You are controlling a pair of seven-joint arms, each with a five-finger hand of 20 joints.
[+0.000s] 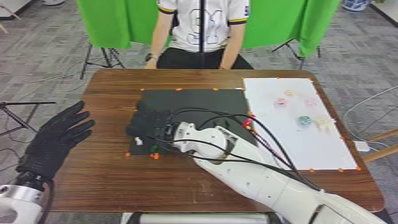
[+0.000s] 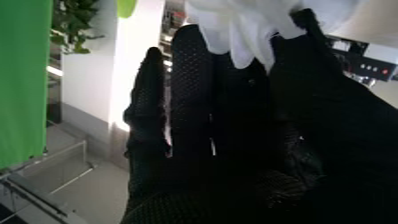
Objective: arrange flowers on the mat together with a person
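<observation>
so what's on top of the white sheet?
On the white sheet: a reddish-pink flower, pale pink flower, yellowish flower and green flower, all small. The right arm covers its near left corner; can't tell what's under there.

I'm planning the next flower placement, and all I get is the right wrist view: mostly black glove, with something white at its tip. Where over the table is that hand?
Observer: In the head view, the right hand is over the left part of the dark mat, around its left edge.
Operator: Good. What lies beside that mat, on the robot's right?
Observer: A white sheet, with several small pieces on it, among them a green one and a pink one.
Operator: And the left hand, is it in the way?
Observer: It doesn't look so: the left hand is at the table's left edge, fingers extended, apart from the mat.
</observation>
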